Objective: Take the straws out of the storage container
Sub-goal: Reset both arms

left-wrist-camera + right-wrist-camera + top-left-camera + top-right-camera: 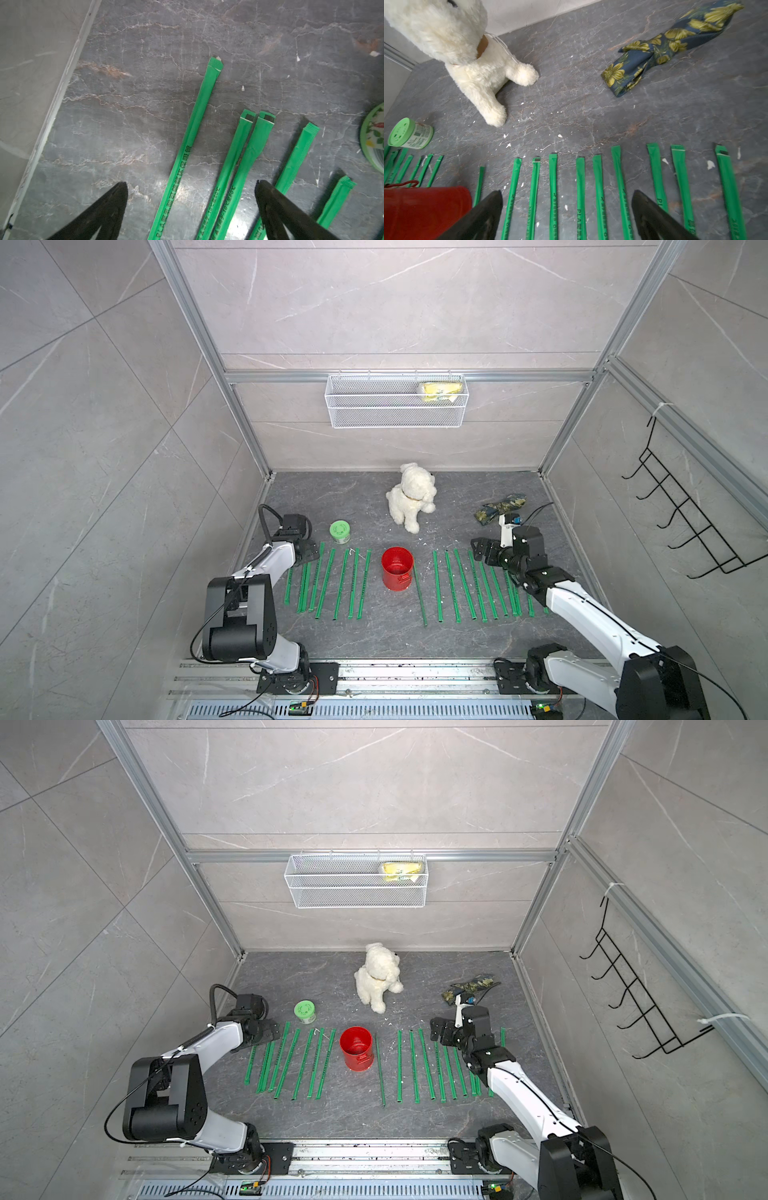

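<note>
While left end effector and right end effector gape, straws flank red can, plush dog behind.

Straws either side of can; dog behind

Green-lidded jar just beyond left pincer. White plush dog, flowered cloth beyond right pincer. Mesh basket high above both.

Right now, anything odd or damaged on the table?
White flecks litter the tabletop between the plush dog and the straws; in the left wrist view, two of them look torn open at the tip.
</note>
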{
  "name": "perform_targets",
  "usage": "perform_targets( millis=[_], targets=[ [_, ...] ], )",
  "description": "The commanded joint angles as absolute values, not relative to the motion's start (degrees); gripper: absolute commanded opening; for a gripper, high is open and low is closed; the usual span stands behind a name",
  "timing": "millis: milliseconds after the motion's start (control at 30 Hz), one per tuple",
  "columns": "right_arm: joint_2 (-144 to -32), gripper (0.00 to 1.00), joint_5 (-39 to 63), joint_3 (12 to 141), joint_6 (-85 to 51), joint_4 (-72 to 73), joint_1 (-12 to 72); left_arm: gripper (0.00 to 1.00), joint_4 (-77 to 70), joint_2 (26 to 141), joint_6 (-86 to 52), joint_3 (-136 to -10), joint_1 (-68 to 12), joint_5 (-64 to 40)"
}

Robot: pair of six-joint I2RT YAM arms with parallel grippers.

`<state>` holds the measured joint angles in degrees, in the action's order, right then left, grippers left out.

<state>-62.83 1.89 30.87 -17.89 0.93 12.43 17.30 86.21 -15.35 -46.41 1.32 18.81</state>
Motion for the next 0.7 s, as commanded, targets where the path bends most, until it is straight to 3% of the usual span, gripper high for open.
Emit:
perform_targets(
  millis=[0, 300, 667],
  targets=[
    [-65.0, 1.0, -4.3, 29.6, -13.3, 11.1, 12.7, 1.0, 3.8, 83.9, -12.9, -44.5, 1.6, 19.4],
    [-72.7, 1.0, -7.9, 34.3, -7.1, 11.7, 12.8, 1.0, -12.6, 85.1, -8.7, -37.3, 1.5, 18.4],
    [-69.1, 0.99, -11.6, 28.9, -4.7, 9.7, 12.8, 1.0, -24.0, 85.1, -3.7, -33.7, 2.4, 10.5]
  ],
)
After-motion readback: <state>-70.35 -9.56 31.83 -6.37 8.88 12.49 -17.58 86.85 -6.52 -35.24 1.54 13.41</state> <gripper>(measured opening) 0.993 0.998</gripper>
